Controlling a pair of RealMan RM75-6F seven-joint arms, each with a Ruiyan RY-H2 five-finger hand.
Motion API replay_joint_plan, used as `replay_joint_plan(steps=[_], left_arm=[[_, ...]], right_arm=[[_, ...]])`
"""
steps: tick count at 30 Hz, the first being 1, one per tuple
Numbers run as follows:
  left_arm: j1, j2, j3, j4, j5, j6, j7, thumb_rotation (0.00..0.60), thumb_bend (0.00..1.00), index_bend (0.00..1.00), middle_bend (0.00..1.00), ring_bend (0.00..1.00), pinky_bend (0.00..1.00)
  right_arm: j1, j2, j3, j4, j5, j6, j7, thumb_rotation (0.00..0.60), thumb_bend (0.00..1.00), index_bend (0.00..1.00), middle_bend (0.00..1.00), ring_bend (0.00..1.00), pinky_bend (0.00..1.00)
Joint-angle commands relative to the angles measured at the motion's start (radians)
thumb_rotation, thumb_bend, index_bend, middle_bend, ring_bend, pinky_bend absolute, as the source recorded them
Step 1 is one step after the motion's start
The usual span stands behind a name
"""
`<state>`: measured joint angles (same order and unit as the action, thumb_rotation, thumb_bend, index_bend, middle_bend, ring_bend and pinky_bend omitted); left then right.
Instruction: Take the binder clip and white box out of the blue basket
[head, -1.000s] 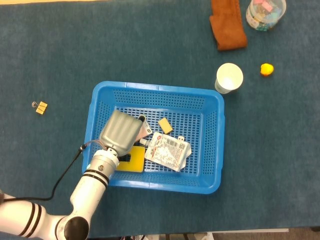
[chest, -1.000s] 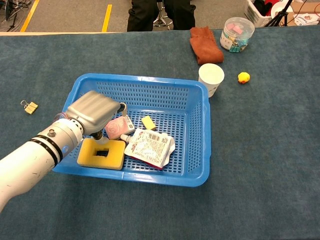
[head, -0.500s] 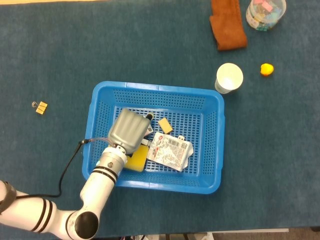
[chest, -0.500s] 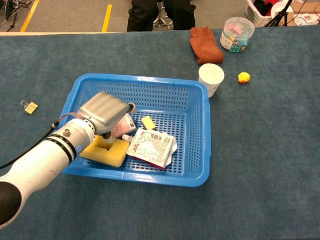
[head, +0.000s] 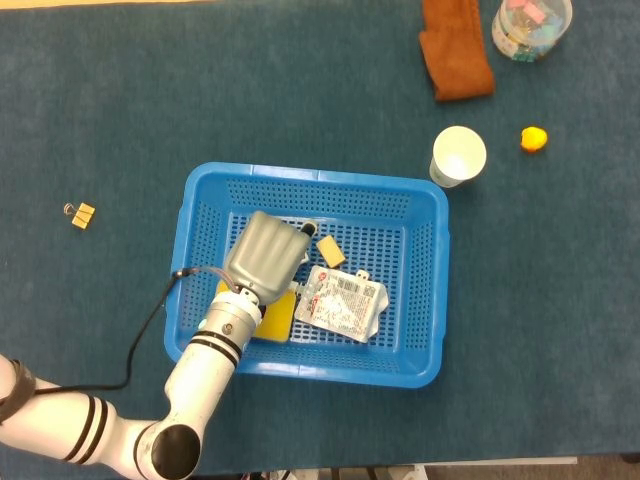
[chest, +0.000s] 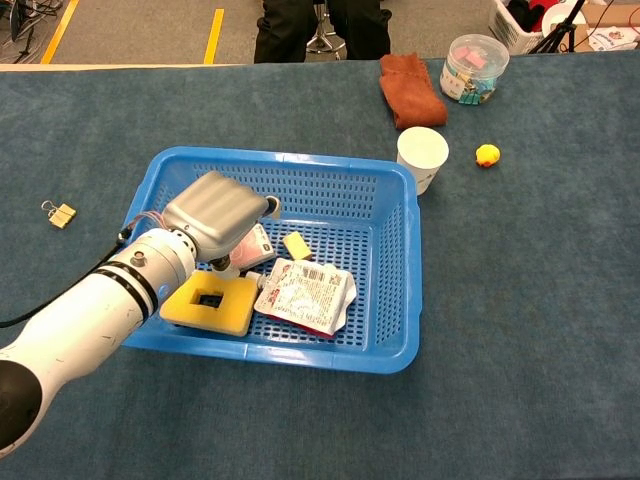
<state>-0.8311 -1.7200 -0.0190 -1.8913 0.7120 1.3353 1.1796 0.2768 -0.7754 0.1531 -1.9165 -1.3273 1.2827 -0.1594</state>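
No words, brands or numbers are reading clearly in either view. The white packet (head: 341, 304) lying in the blue basket (head: 420, 290), at about four o'clock from the left hand (head: 265, 258), is showing red and black printing and what looks like a barcode patch, but all of it is coming out too small and blurred to make out.

White arm (chest: 80, 330), black bands; grey hand (head: 264, 255); black cable (head: 140, 345).
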Motion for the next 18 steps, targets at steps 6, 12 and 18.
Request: replay_joint_plan(steps=[6,12,18], left_arm=[[-0.017,-0.008,-0.009,0.042,-0.001,-0.018,0.005,0.600,0.16,0.25,0.82,0.78,0.88],[-0.025,0.011,0.013,0.057,0.003,-0.035,0.021,0.600,0.16,0.24,0.82,0.78,0.89],[-0.036,0.033,0.027,0.048,0.008,-0.046,0.040,0.600,0.16,0.24,0.81,0.78,0.89]], right_arm=[[0.001,-0.001,0.002,0.004,0.000,0.000,0.004,0.600,0.26,0.35,0.27,0.11,0.13],[-0.003,0.000,0.001,0.006,0.003,0.002,0.006,0.600,0.26,0.35,0.27,0.11,0.14],[0.002,-0.002,0.003,0.006,0.002,-0.002,0.005,0.600,0.26,0.35,0.27,0.11,0.13]])
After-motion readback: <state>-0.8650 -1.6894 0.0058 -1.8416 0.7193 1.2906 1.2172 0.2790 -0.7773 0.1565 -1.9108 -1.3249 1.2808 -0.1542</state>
